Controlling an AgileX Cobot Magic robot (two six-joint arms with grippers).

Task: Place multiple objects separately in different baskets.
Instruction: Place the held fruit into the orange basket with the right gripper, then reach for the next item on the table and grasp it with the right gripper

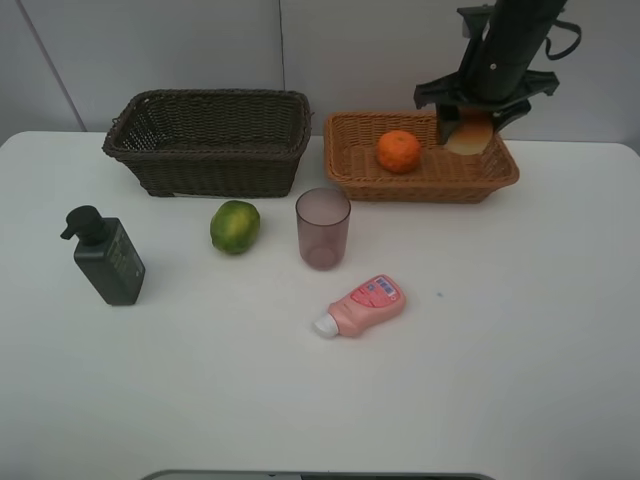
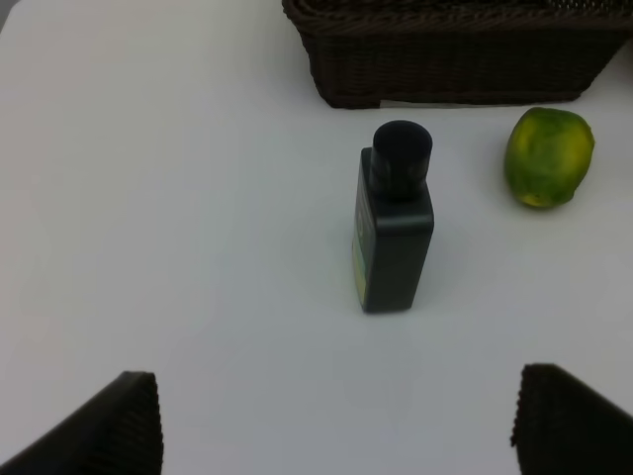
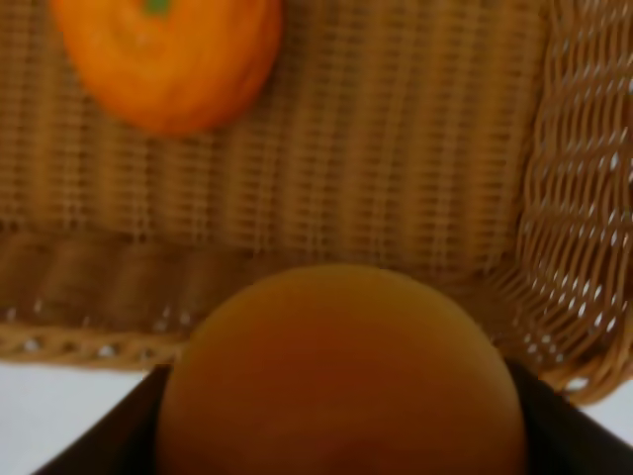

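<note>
white surface carries the lot. dark basket sits at the back left, with the tan basket just beside it on the right, a small gap between them.

right claw hangs over the right end of the tan basket, clamped around the peach, so that one's up in the grip and over the basket. can't tell if it touches the weave. left claw is spread wide with nothing in it, hovering above the bare surface near the pump bottle.

pump bottle stands upright at the far left, in front of the dark basket. cup stands upright near the middle, mouth up. pink bottle lies on its side in front of the cup, white cap pointing to the front left. green fruit rests between the pump bottle and the cup, closer to the cup. orange lies inside the tan basket, left of the peach and apart from it.
</note>
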